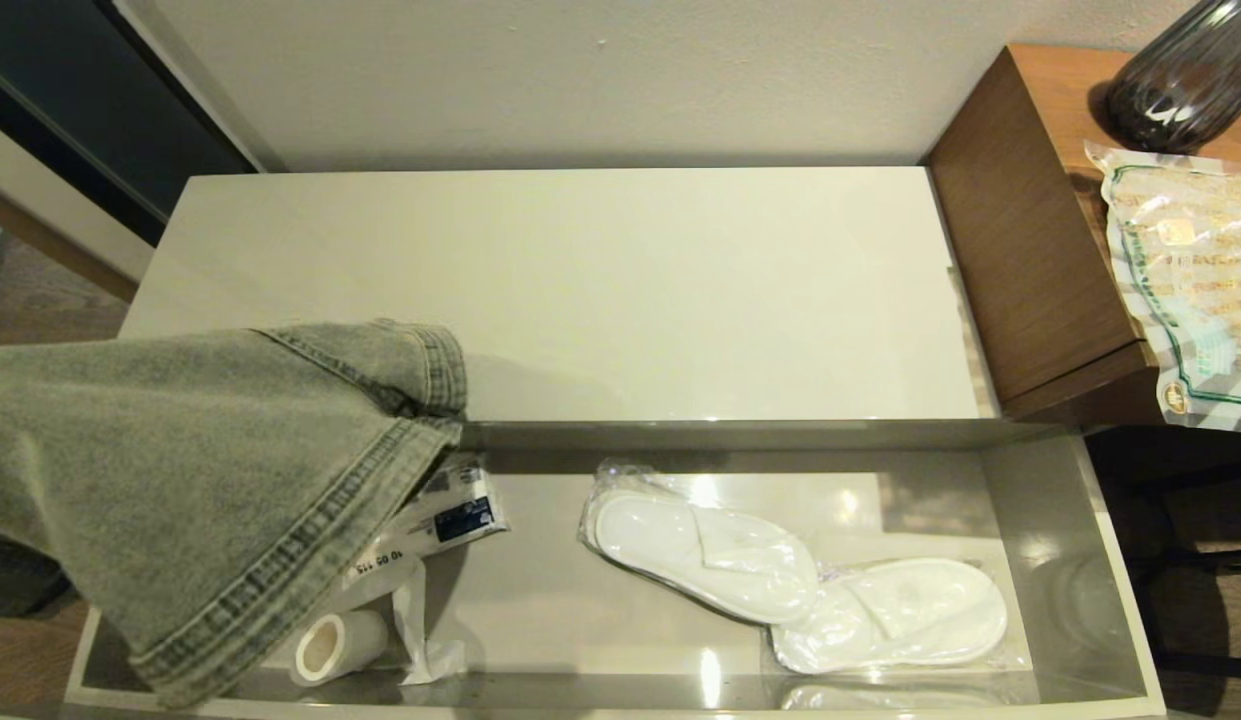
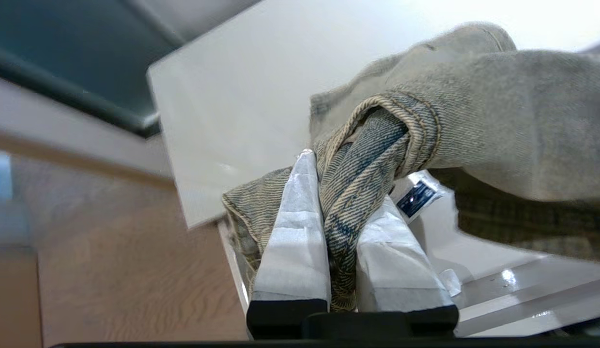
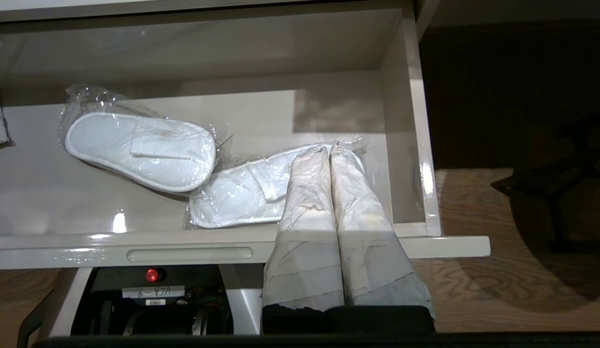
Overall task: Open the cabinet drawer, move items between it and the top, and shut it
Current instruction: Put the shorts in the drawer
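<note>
Jeans pinched and held up over the open drawer

A bunched fold of the jeans (image 2: 358, 193) is clamped between the fingers of the left gripper (image 2: 345, 183), and the cloth is seen hanging above the left end of the drawer (image 1: 1100, 560), partly over the cabinet top (image 1: 600, 280). Two wrapped slippers (image 1: 700, 555) are left lying in the drawer. The right gripper (image 3: 329, 151) is pressed together, empty, in front of the drawer.
</note>
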Available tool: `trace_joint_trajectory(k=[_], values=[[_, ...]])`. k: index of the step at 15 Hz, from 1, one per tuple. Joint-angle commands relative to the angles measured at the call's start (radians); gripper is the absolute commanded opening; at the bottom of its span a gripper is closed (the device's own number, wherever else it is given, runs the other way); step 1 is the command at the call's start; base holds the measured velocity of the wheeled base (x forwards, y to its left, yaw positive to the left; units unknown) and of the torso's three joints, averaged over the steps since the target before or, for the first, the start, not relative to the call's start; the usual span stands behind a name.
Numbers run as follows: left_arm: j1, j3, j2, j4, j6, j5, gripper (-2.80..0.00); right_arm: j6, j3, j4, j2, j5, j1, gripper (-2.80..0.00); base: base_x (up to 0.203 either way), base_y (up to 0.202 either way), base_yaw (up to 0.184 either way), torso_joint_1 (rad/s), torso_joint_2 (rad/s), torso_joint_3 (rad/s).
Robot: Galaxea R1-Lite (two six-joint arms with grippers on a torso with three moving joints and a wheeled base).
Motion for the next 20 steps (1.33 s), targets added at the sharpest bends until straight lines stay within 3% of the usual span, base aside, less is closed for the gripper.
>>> trace_joint_trajectory(k=[1, 3, 5, 7, 15, 18, 20], values=[[0.0, 0.0, -0.003, -0.008, 0.054, -0.044, -2.8, 0.0, 0.002, 0.0, 0.002, 0.0, 0.0, -2.8, 0.0, 0.0, 0.0, 0.0, 0.0, 0.0], [0.0, -0.002, -0.006, -0.007, 0.064, -0.051, -2.8, 0.0, 0.002, 0.0, 0.002, 0.0, 0.0, -2.8, 0.0, 0.0, 0.0, 0.0, 0.0, 0.0], [0.002, -0.008, -0.031, -0.004, 0.181, -0.084, -2.8, 0.0, 0.002, 0.0, 0.002, 0.0, 0.0, -2.8, 0.0, 0.0, 0.0, 0.0, 0.0, 0.0], [0.012, -0.014, -0.055, -0.009, 0.25, -0.098, -2.8, 0.0, 0.002, 0.0, 0.002, 0.0, 0.0, -2.8, 0.0, 0.0, 0.0, 0.0, 0.0, 0.0], [0.096, 0.008, -0.161, 0.025, 0.308, -0.123, -2.8, 0.0, 0.002, 0.0, 0.002, 0.0, 0.0, -2.8, 0.0, 0.0, 0.0, 0.0, 0.0, 0.0], [0.18, 0.015, -0.183, 0.053, 0.314, -0.215, -2.8, 0.0, 0.002, 0.0, 0.002, 0.0, 0.0, -2.8, 0.0, 0.0, 0.0, 0.0, 0.0, 0.0], [0.253, 0.087, -0.214, 0.101, 0.313, -0.279, -2.8, 0.0, 0.002, 0.0, 0.002, 0.0, 0.0, -2.8, 0.0, 0.0, 0.0, 0.0, 0.0, 0.0]])
